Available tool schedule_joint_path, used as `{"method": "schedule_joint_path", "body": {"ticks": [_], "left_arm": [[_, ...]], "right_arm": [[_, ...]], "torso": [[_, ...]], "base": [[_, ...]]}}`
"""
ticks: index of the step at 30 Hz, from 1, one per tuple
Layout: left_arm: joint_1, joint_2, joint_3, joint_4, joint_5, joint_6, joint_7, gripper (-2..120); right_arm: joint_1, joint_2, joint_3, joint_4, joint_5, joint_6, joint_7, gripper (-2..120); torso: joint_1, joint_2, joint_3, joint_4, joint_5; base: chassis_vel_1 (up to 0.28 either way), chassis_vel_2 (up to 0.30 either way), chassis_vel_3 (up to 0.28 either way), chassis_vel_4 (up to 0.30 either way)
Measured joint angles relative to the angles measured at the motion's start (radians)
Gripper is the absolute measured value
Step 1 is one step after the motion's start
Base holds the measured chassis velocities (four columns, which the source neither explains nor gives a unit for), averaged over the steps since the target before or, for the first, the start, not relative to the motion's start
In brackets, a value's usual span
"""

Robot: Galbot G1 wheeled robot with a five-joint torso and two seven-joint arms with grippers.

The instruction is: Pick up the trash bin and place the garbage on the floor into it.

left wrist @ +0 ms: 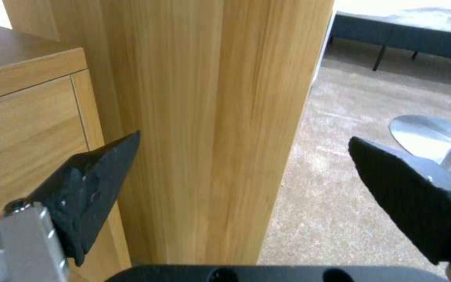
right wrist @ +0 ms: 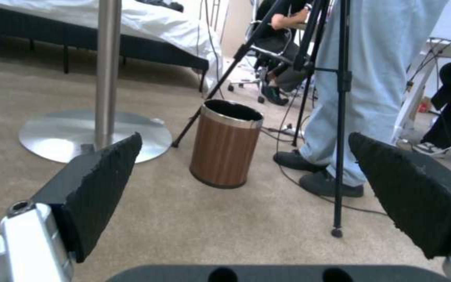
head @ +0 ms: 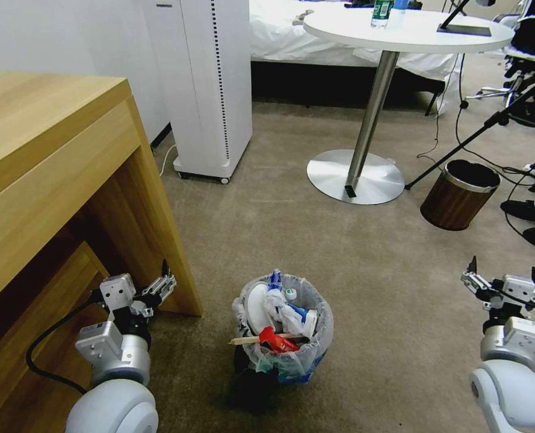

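Note:
The trash bin [head: 316,352], lined with crinkled clear plastic, stands upright on the beige floor [head: 375,276] between my two arms. The garbage [head: 282,316] is piled inside it: a white slipper [head: 256,308], a red wrapper [head: 277,343], a thin wooden stick [head: 260,339] and crumpled white and blue pieces. My left gripper [head: 166,278] [left wrist: 244,136] hangs open beside the desk leg [left wrist: 204,129], to the bin's left, holding nothing. To the bin's right my right gripper [head: 505,273] [right wrist: 244,135] is also open and holds nothing, above bare carpet.
A wooden desk [head: 50,156] fills the left. Behind stand a white appliance [head: 210,90] and a round table on a metal base [head: 354,177]. A brown wood-look bin [head: 460,193] [right wrist: 225,149], tripod legs [right wrist: 339,117], cables and a person's shoes [head: 526,210] crowd the right.

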Motion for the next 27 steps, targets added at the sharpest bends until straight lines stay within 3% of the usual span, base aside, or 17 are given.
{"method": "schedule_joint_path", "body": {"ticks": [9,27], "left_arm": [[0.014,-0.062,0.035,0.016,0.055,-0.024,0.017,100],[0.022,-0.062,0.036,0.021,0.051,-0.027,-0.006,100]], "right_arm": [[-0.037,0.029,-0.008,0.024,-0.011,0.059,-0.020,100],[-0.045,0.033,-0.013,0.046,0.009,0.055,-0.025,100]], "torso": [[0.000,0.000,0.000,0.0000,-0.0001],[0.000,0.000,0.000,-0.0001,0.0000]], "base": [[0.000,0.000,0.000,0.000],[0.000,0.000,0.000,0.000]]}}
